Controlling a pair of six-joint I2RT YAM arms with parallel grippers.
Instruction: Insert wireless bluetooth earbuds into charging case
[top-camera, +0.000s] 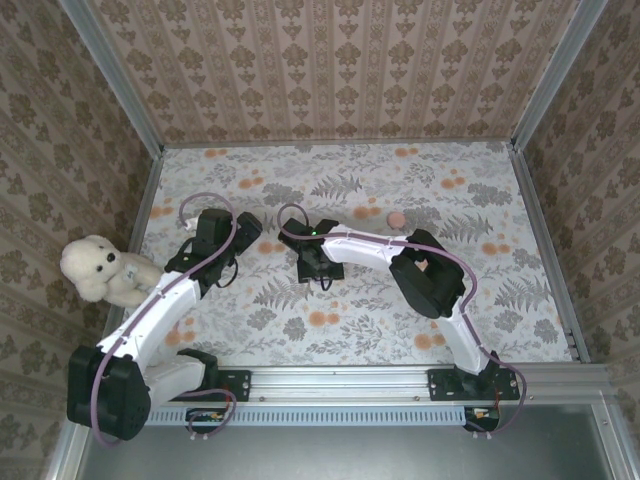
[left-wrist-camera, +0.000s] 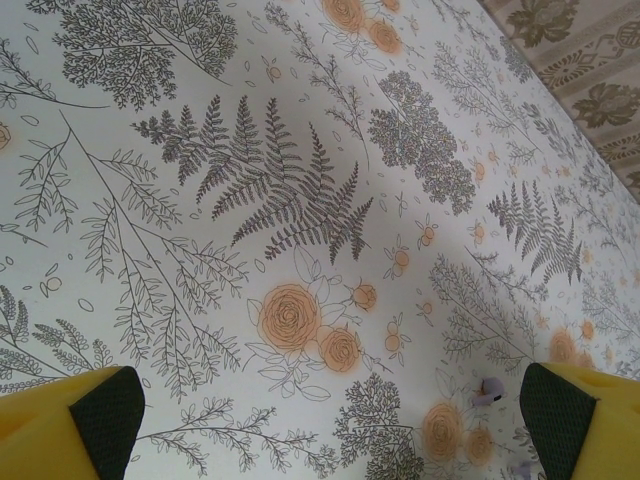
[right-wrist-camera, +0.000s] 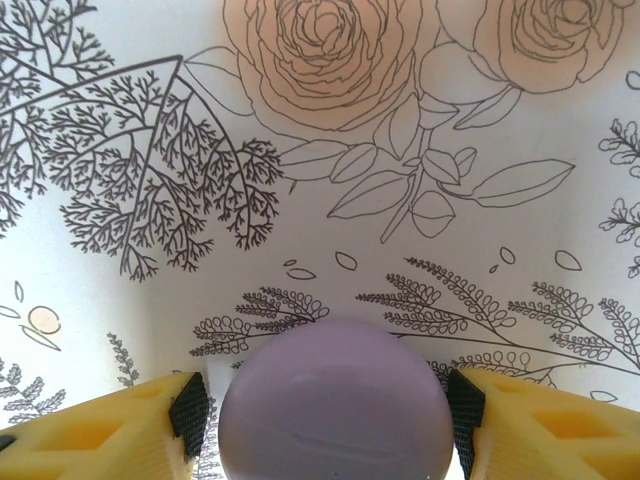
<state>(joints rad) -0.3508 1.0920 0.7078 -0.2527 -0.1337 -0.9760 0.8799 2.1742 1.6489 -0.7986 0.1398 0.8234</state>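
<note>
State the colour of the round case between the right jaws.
Pale lilac, smooth and glossy; the charging case shows best in the right wrist view.

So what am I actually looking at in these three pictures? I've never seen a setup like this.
These are two white robot arms bolted side by side at the near edge of a table, each ending in two yellow fingers.

The overhead picture looks down from behind them: the left arm, the right arm, a flower-print cloth over the table, a white teddy bear at the left edge, and a small pink thing I can't identify.

The other two pictures come from cameras on the wrists. In the left one, the left fingers stand wide apart and empty above the cloth, with small lilac earbuds lying near the right-hand one. In the right one, the right fingers sit close on either side of a round lilac charging case. I can't tell whether they are gripping it.
</note>
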